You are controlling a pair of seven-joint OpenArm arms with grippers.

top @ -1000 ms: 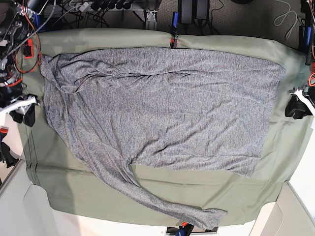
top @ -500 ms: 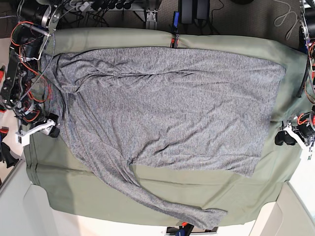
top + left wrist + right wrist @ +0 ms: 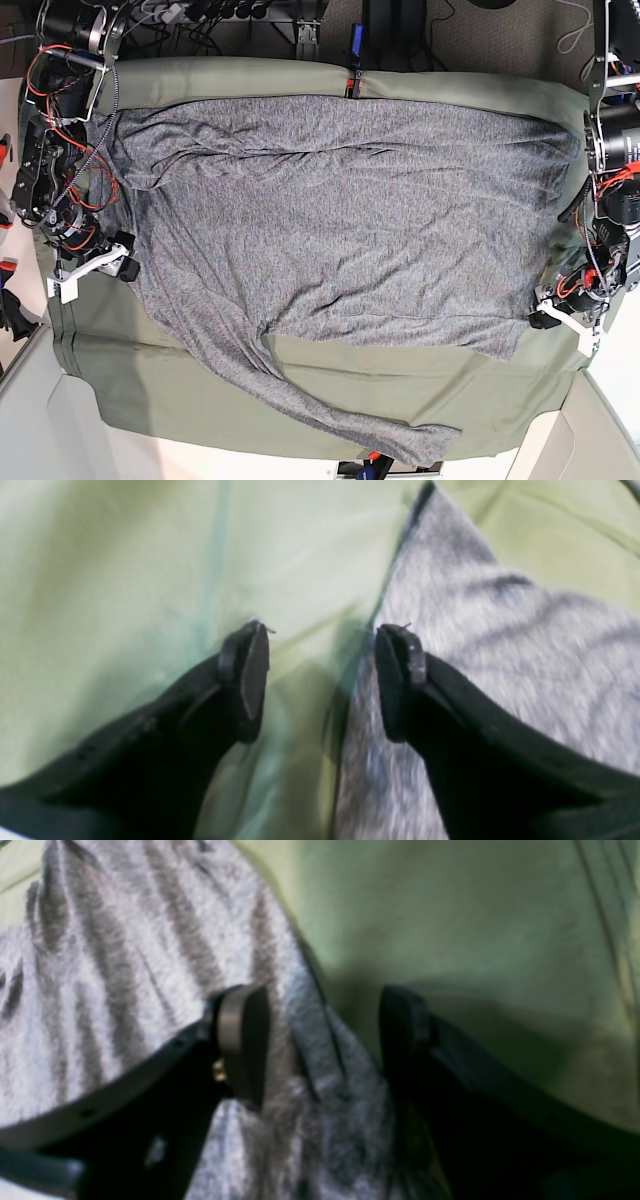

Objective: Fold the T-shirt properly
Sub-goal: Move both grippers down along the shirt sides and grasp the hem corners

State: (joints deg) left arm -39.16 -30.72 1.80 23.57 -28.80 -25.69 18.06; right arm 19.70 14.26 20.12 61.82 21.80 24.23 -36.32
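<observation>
the shirt (image 3: pixel 330 220) lies flat on the green sheet (image 3: pixel 200 400) over the worktop, printless, one sleeve trailing toward 6 o'clock. left hand (image 3: pixel 320 680) is released, straddling the hem edge at 3 o'clock. right hand (image 3: pixel 320 1040) is released at the 9 o'clock edge. bare sheet borders the shirt.
</observation>
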